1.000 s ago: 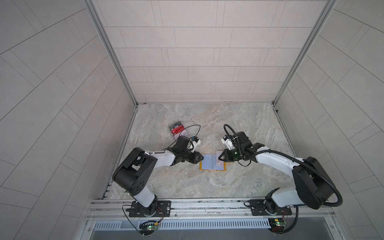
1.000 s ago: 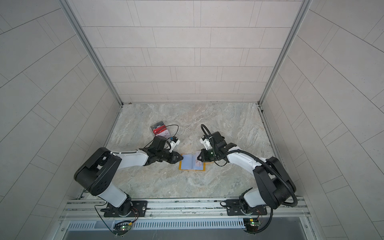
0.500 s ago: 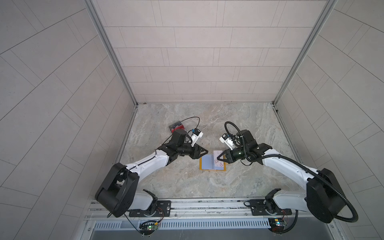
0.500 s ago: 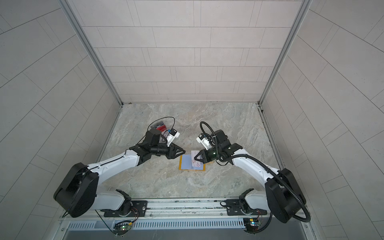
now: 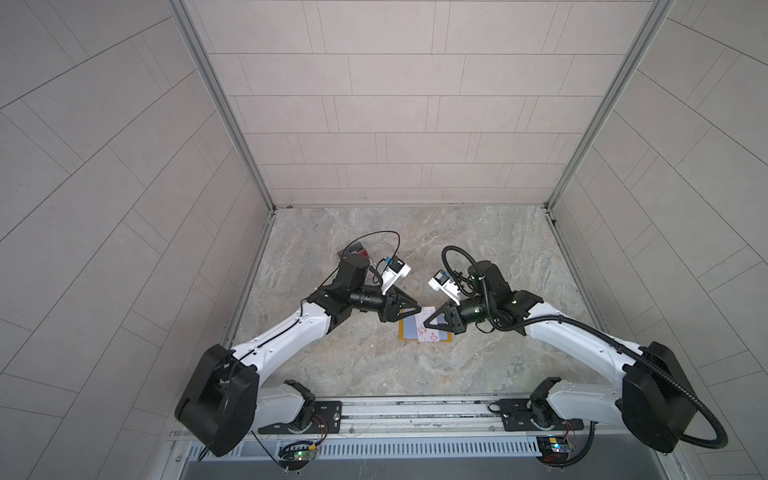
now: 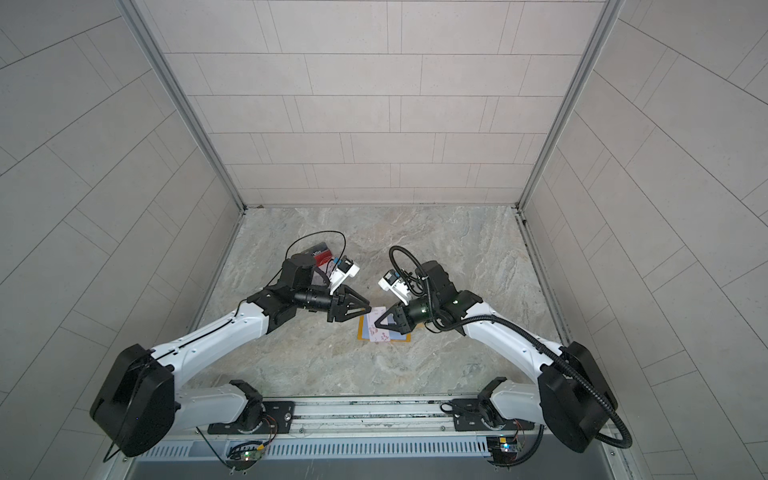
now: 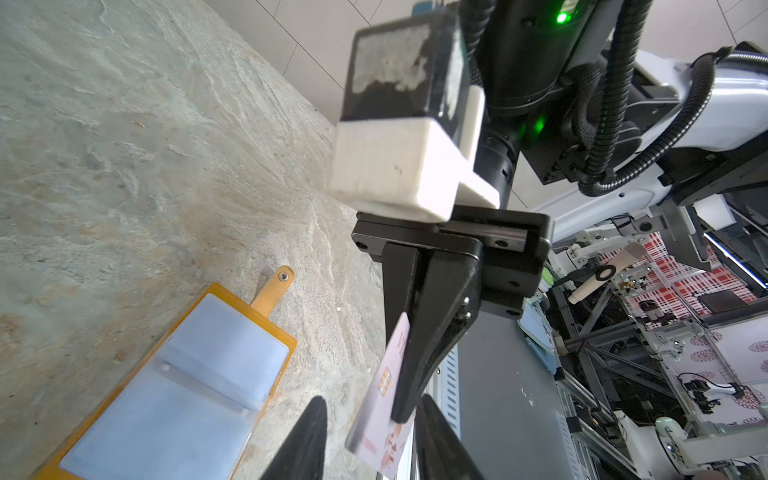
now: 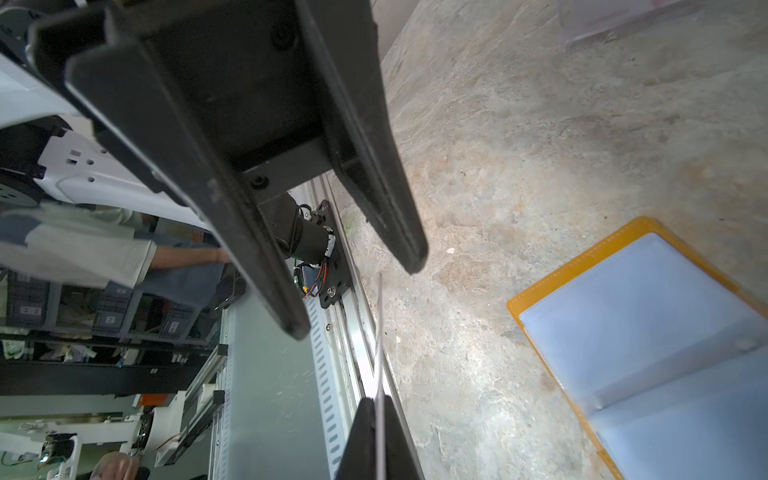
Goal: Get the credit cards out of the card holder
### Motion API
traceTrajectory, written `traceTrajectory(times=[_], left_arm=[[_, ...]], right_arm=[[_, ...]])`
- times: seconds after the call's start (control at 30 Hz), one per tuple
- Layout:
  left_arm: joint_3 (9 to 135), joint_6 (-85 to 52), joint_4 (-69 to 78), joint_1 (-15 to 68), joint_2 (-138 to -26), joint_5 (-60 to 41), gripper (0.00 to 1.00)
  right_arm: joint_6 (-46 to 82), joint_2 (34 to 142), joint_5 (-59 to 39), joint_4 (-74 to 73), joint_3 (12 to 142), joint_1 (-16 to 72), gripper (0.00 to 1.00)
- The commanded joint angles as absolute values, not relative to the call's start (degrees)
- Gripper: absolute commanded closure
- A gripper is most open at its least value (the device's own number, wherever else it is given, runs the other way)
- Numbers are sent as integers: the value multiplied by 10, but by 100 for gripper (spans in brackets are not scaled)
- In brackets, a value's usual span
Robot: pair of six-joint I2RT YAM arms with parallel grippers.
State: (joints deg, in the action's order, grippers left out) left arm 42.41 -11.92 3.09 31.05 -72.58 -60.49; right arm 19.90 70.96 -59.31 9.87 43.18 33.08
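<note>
The card holder (image 5: 404,335) lies open and flat on the worktop (image 5: 374,365), yellow cover down, pale blue sleeves facing up, strap tab extended to one side. The right claw (image 5: 427,328) is clenched on one credit card (image 7: 376,419), a pale card with red markings and a chip, held on edge above the card holder and clear of its sleeves. The left claw (image 8: 357,297) is released: its jaws stand apart, one on each side of the card's free end, with a gap visible on both sides. A clear box (image 6: 318,255) holding a red card and a black card stands behind the left arm.
</note>
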Motion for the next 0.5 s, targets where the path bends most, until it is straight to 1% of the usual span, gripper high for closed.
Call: traceTrajectory(times=[0.0, 0.3, 0.4, 0.47], left_arm=[[438, -108, 23, 313, -724, -624, 62], [448, -88, -2, 331, -726, -653, 71], [450, -84, -8, 333, -728, -655, 79], [452, -85, -10, 333, -728, -652, 82]], right_arm=[[181, 702, -613, 80, 450, 338, 100], [180, 720, -627, 61, 459, 340, 100], [177, 725, -628, 61, 463, 339, 100], [173, 729, -629, 66, 466, 340, 100]])
